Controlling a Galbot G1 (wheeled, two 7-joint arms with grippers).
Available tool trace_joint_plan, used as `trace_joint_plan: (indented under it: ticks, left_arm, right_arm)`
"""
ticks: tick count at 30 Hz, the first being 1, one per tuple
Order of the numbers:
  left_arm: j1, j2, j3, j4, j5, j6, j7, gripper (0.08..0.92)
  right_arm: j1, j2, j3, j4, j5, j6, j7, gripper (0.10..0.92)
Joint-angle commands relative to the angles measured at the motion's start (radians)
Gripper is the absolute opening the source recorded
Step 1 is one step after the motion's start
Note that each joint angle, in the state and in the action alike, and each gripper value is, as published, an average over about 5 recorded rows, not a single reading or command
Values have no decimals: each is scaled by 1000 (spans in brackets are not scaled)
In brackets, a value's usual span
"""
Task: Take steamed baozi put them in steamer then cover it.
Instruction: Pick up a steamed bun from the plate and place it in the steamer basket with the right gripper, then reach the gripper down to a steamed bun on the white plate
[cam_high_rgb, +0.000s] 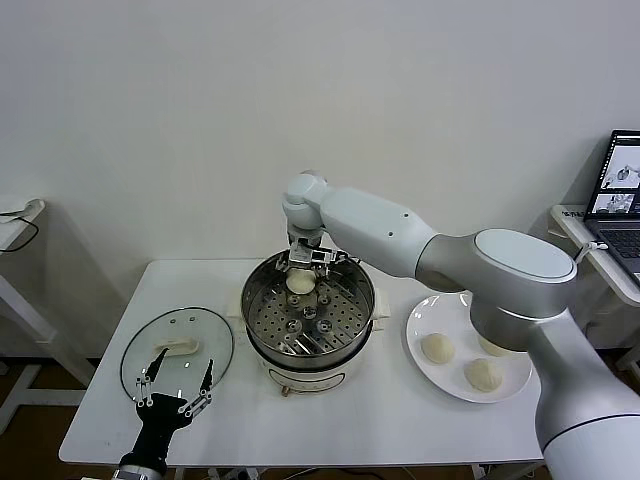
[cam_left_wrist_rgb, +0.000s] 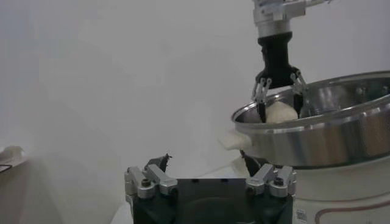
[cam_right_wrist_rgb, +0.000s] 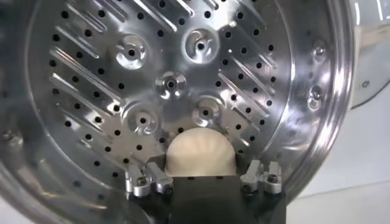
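The steamer stands mid-table, one baozi on its perforated tray. My right gripper reaches down into its far side, open around the cream-white baozi. That baozi fills the space between the fingers on the tray, and it also shows from the left wrist view at rim height. Three baozi lie on the white plate. The glass cover lies flat at front left. My left gripper hovers open over its near edge.
The white plate sits right of the steamer, close to my right arm. A side table with a laptop stands at far right. A white stand is at far left. The table's front edge is just behind my left gripper.
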Motion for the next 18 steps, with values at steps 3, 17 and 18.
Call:
trace_joint_plan:
  ticks: [3, 17, 18]
  left_arm:
    - [4, -2, -5, -5, 0, 0, -1, 823]
    - [-7, 0, 14, 1, 3, 2, -1, 823]
    - [-8, 0, 15, 2, 3, 2, -1, 823]
  right_arm:
    - [37, -79, 15, 138, 103, -40, -56, 822]
    - [363, -701, -273, 428, 872, -729, -106, 823]
    - [357, -735, -299, 422, 886, -753, -91, 823]
